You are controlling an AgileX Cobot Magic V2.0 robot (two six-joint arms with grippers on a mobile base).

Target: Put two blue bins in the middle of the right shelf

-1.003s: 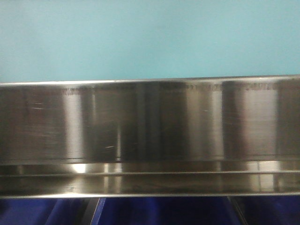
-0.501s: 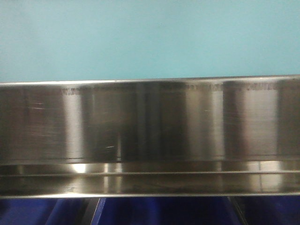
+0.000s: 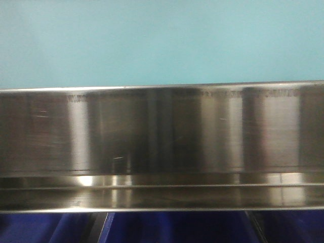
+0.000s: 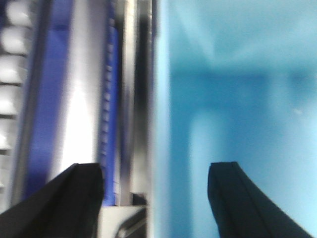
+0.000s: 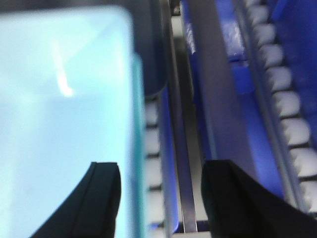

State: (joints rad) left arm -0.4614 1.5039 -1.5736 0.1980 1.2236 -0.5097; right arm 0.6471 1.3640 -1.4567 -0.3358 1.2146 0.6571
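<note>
Seen from the front, the smooth wall of a pale sky-blue plastic bin fills the upper part of the view. It rises directly behind a brushed stainless-steel front lip that crosses the middle in vertical streaks of reflected light, which suggests the bin stands on that shelf level. Dark blue shapes show below the lip, too blurred to name. In the left wrist view, the left end effector has its two dark fingers spread wide, pinching nothing, and the bin's pale edge runs up between them. In the right wrist view, the right end effector is likewise spread and empty, with the bin's side under one finger and a row of white rollers beside dark blue rails under the other. (Whether the views show one bin or two cannot be told.) The chief risk is a finger catching the thickened rim as an arm moves, which could drag or tip the bin against the steel lip. A spread finger could also strike the rack itself, because both arms sit very close to the metal.
</note>
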